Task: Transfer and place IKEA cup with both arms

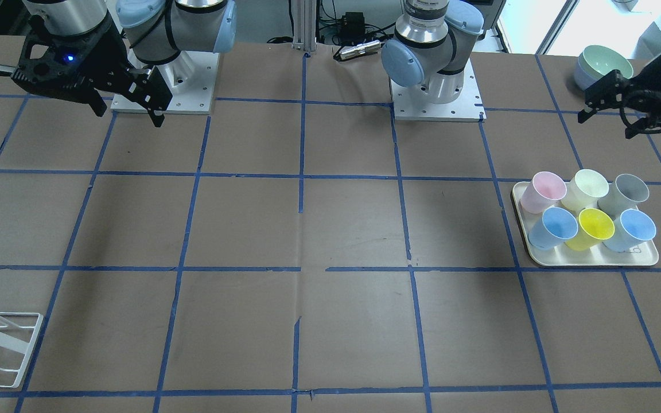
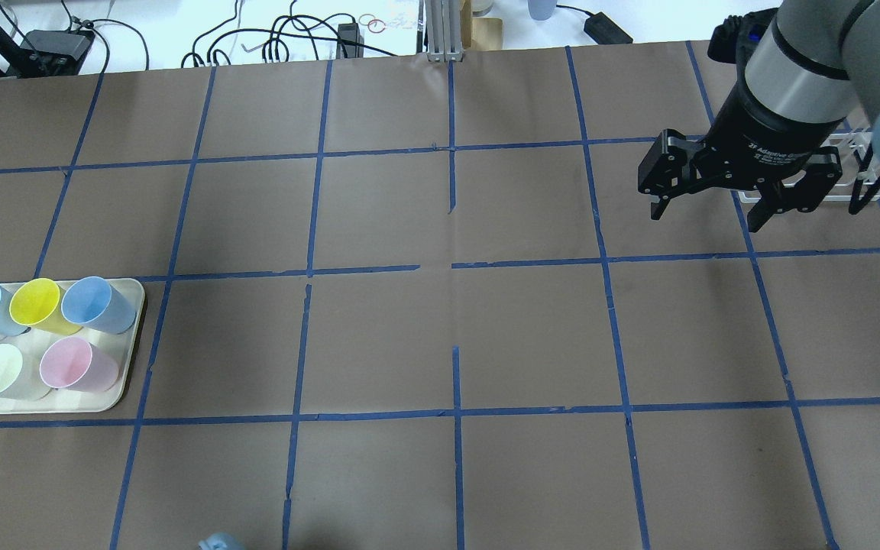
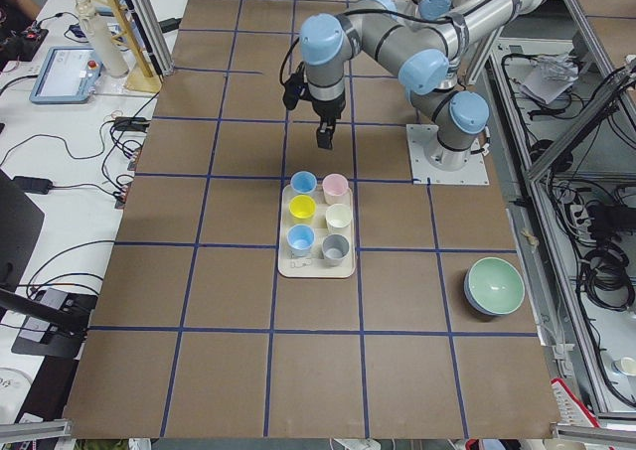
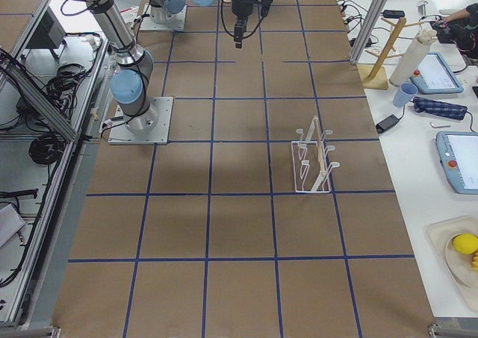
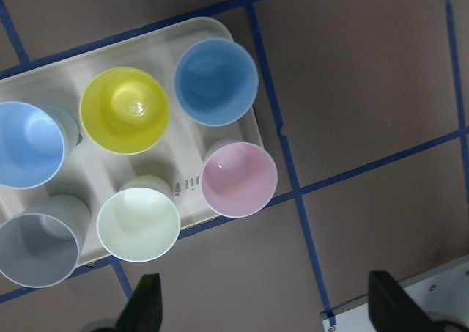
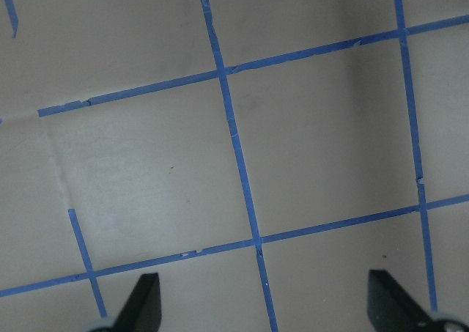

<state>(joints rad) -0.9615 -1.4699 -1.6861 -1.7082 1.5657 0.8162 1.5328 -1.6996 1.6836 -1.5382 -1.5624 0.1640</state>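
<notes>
**Grey cup on the tray, both grippers open**

At the left end of the table (image 2: 440, 336), which is flat brown paper crossed with blue tape lines, lies a smooth cream tray (image 2: 66, 406) with round corners. Six plastic cups stand upright on it in two rows. The grey cup (image 1: 629, 192) is at the tray's outer corner, in the row nearest the robot. It is just beside the pale green cup (image 1: 588, 186). It is round and gets narrower toward the bottom.

The left gripper (image 1: 606, 121) hangs in the air near the tray. Its two black fingers are wide apart and hold nothing.

Far to the right, the right gripper (image 2: 703, 218) hangs over bare paper. Its fingers are spread too and hold nothing. A thin white wire rack (image 4: 314, 159) stands near it.
</notes>
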